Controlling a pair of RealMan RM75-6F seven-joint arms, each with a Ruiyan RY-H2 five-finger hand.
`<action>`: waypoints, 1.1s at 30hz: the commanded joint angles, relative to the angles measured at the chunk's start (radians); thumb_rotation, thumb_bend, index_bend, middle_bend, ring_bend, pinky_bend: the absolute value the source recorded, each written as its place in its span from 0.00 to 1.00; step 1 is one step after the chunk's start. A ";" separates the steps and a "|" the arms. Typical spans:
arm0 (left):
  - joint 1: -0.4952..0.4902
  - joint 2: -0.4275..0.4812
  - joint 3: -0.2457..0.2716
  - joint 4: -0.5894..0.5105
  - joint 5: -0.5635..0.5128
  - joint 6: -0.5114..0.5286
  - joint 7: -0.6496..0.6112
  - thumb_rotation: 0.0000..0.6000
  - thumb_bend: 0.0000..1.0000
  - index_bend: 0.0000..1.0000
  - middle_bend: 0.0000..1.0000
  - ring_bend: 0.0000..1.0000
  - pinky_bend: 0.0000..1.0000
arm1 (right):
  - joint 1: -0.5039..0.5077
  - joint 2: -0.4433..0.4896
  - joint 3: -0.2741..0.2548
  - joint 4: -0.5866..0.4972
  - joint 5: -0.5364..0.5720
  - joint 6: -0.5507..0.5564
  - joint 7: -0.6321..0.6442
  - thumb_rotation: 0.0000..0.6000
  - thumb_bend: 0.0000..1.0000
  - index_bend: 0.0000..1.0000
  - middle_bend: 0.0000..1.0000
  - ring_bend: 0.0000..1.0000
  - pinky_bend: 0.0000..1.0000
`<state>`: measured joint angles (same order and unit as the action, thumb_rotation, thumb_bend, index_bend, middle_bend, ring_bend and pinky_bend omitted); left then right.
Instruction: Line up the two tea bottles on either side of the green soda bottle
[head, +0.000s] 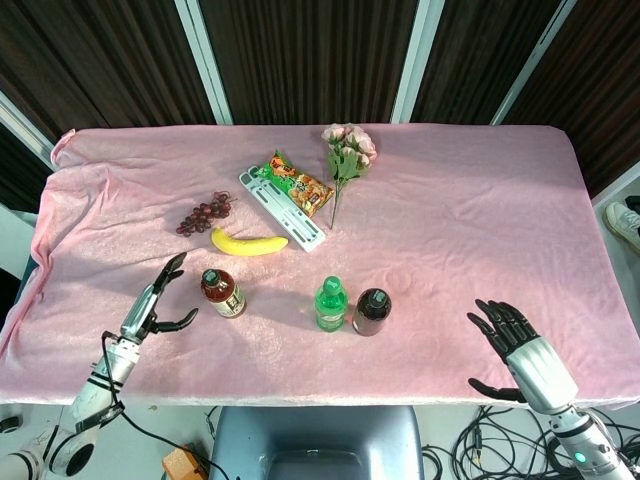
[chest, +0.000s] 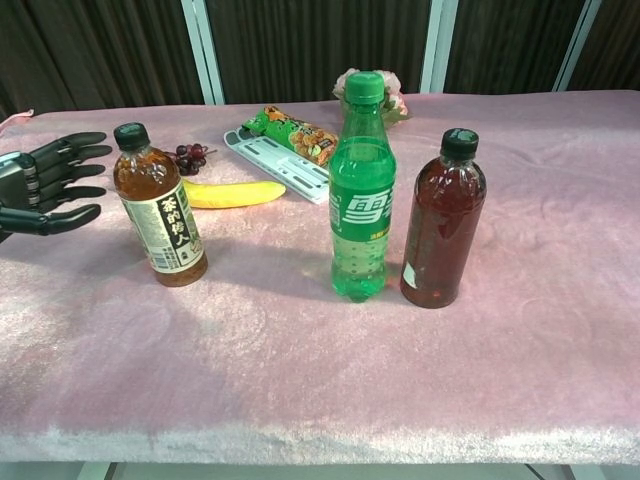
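The green soda bottle stands mid-table with the dark red tea bottle just beside it, and the amber labelled tea bottle stands well apart on the other side. The left hand hovers beside that amber bottle, fingers spread, holding nothing. Only the head view shows the right hand, splayed and empty at the near table edge.

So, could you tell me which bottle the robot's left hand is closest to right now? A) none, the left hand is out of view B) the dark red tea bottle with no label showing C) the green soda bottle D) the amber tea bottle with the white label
D: the left hand is open just beside the amber tea bottle, not touching it, while the green soda bottle and the dark red tea bottle stand further right.
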<state>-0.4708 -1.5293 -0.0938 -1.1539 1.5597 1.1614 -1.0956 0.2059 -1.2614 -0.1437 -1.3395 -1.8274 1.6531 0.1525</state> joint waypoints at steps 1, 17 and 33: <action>-0.027 -0.001 0.008 -0.008 0.006 -0.022 -0.026 1.00 0.31 0.00 0.00 0.00 0.13 | -0.003 0.002 0.004 -0.002 -0.001 0.001 0.004 1.00 0.29 0.00 0.01 0.02 0.21; -0.088 -0.075 -0.008 -0.001 -0.045 -0.091 0.075 1.00 0.31 0.03 0.06 0.07 0.19 | -0.007 0.017 0.007 -0.014 -0.011 -0.025 0.024 1.00 0.29 0.00 0.01 0.02 0.21; -0.113 -0.118 -0.031 -0.011 -0.092 -0.116 0.108 1.00 0.31 0.53 0.59 0.38 0.41 | -0.013 0.039 0.003 -0.025 -0.029 -0.041 0.051 1.00 0.29 0.00 0.00 0.02 0.21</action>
<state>-0.5856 -1.6457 -0.1242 -1.1626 1.4666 1.0395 -0.9888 0.1926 -1.2229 -0.1405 -1.3642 -1.8562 1.6124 0.2029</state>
